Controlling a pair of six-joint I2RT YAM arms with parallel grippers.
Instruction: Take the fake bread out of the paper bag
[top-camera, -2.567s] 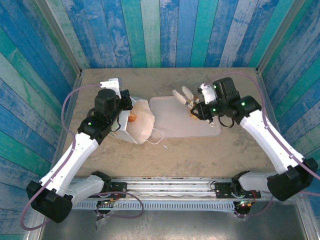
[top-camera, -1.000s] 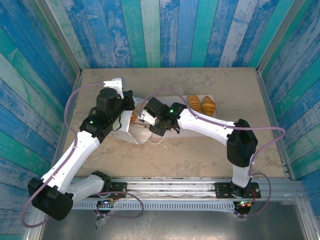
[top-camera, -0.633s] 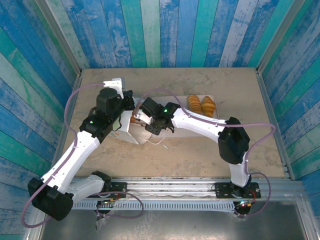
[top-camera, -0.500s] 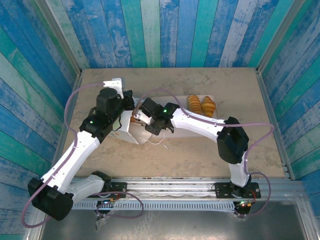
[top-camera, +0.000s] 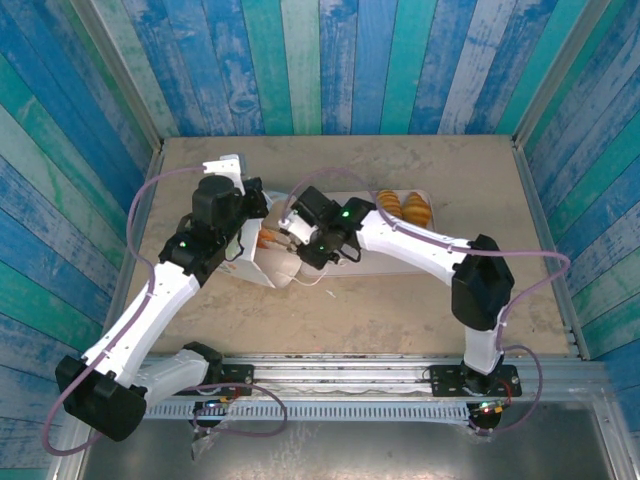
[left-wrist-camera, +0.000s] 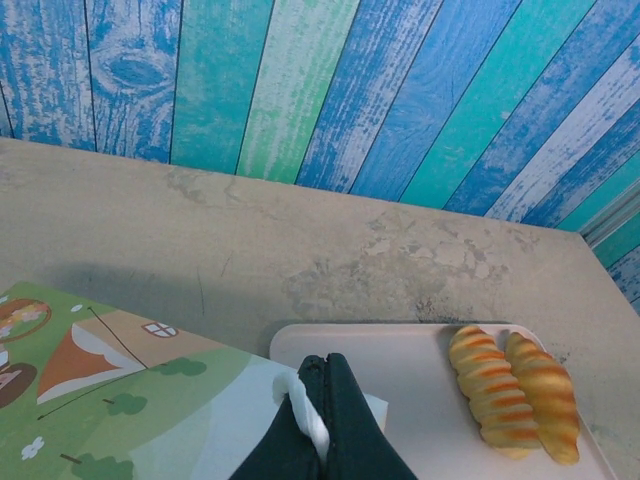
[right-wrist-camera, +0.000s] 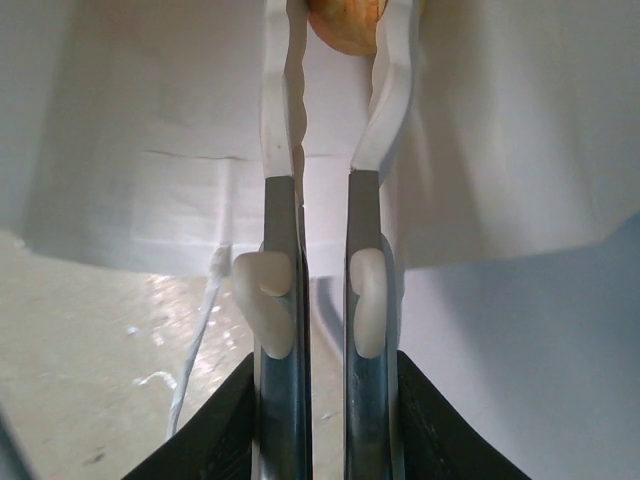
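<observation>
Overhead, the scene is being enclosed by blue and teal plank walls (top-camera: 330, 60), and everything is being carried by a tan table (top-camera: 400, 160). Both arms are being stretched toward the left half of that table, the right arm reaching across from its base at the near right.

A flat pale pink tray (left-wrist-camera: 400, 380) is being supported at the middle of the table. Just beside its left edge, the paper bag (left-wrist-camera: 110, 400) is being shown on its side, with the printed green and orange face turned up and the mouth turned toward the tray. Whether paper and tray are touching cannot be told.

Two croissants (left-wrist-camera: 490, 385) are being borne side by side, touching, at the tray's far right corner, well apart from the bag.

At the bag's mouth, the right gripper (right-wrist-camera: 338, 70) is being pushed in between white paper walls. Its jaws are being held at a narrow gap, and a golden-brown piece of fake bread (right-wrist-camera: 345, 25) is being pinched between the white fingertips, both tips pressing its sides.

The left gripper (left-wrist-camera: 325, 365) is being held fully closed, and the bag's thin white cord handle (left-wrist-camera: 300, 410) is being clamped between its dark fingers, above the bag's upper edge.
</observation>
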